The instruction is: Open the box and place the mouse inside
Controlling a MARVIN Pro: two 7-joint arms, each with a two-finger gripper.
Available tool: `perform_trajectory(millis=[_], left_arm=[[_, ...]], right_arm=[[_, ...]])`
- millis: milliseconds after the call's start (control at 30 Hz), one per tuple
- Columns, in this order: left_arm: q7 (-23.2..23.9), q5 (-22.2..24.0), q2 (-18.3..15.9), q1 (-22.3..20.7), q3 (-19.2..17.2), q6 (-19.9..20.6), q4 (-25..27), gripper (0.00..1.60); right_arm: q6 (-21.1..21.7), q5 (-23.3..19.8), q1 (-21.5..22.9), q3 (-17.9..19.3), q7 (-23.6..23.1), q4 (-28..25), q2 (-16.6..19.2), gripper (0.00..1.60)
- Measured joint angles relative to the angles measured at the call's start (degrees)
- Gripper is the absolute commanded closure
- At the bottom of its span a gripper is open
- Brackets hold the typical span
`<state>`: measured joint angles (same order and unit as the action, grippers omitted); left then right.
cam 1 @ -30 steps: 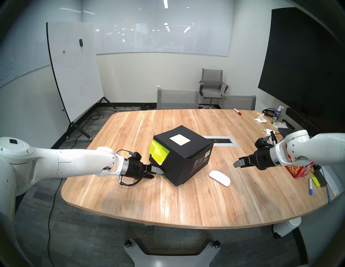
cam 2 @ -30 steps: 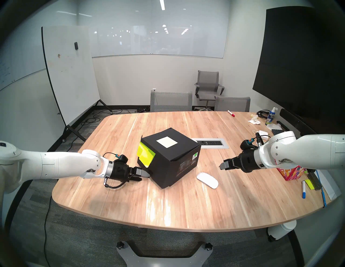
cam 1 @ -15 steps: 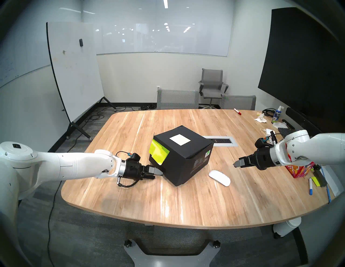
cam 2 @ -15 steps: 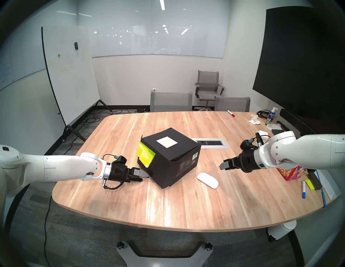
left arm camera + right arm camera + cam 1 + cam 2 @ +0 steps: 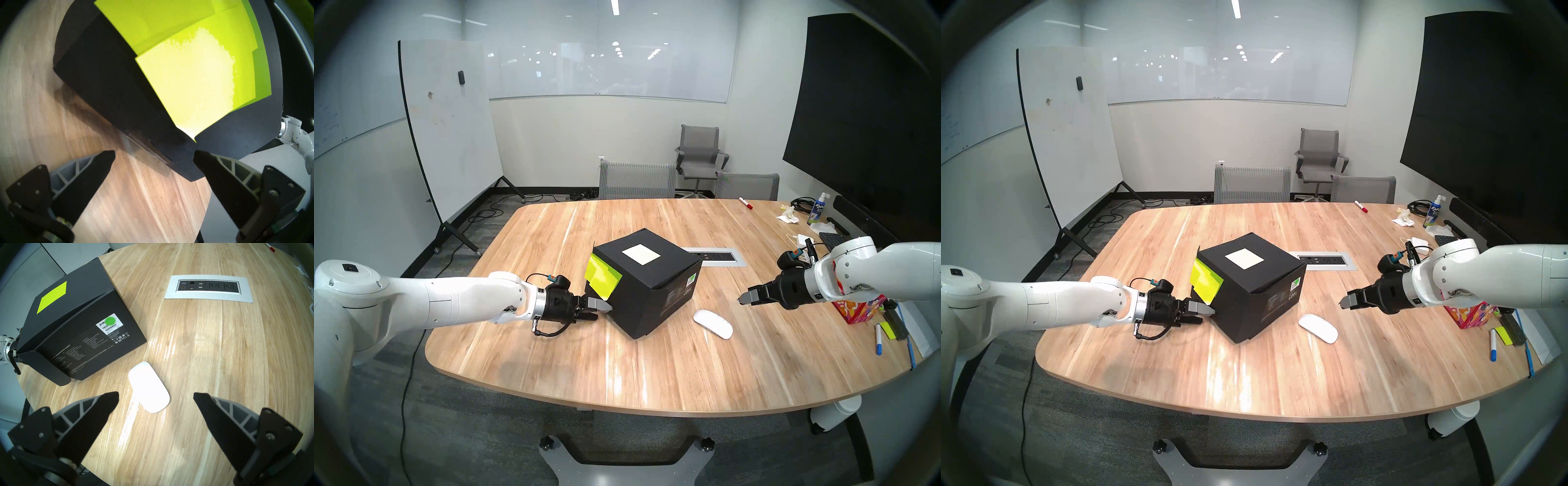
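Note:
The black box (image 5: 646, 281) stands shut in the middle of the table, with a white square label (image 5: 641, 254) on top and yellow-green sticky notes (image 5: 602, 280) on its left flap. My left gripper (image 5: 601, 312) is open and low at the box's left side, just under that flap. In the left wrist view the box (image 5: 102, 76) and the notes (image 5: 195, 76) fill the frame, and one fingertip (image 5: 202, 156) sits at the flap's lower edge. The white mouse (image 5: 712, 324) lies on the table right of the box. My right gripper (image 5: 743, 300) hovers open to the right of the mouse (image 5: 149, 387), holding nothing.
A silver outlet panel (image 5: 717, 257) is set into the table behind the box. A red floral tissue box (image 5: 860, 310), markers, a spray bottle (image 5: 818, 208) and a white adapter (image 5: 802, 239) crowd the right edge. Chairs stand at the far side.
My left gripper has risen a little and moved in closer to the box's left side under the flap. The right arm, box and mouse have not moved.

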<state>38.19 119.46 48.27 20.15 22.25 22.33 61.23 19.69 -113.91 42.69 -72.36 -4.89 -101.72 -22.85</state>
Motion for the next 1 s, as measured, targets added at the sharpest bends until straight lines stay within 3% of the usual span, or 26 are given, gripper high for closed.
perform_trajectory(millis=[333, 1000], left_arm=[[-0.8, 2.4, 2.2, 0.6, -0.6, 2.5, -3.0, 0.0], [3.0, 4.2, 4.6, 1.1, -0.7, 9.6, -8.7, 0.0]], right_arm=[[0.0, 0.0, 0.0, 0.0, 0.0, 0.0, 0.0, 0.0], [0.0, 0.0, 0.0, 0.0, 0.0, 0.0, 0.0, 0.0]])
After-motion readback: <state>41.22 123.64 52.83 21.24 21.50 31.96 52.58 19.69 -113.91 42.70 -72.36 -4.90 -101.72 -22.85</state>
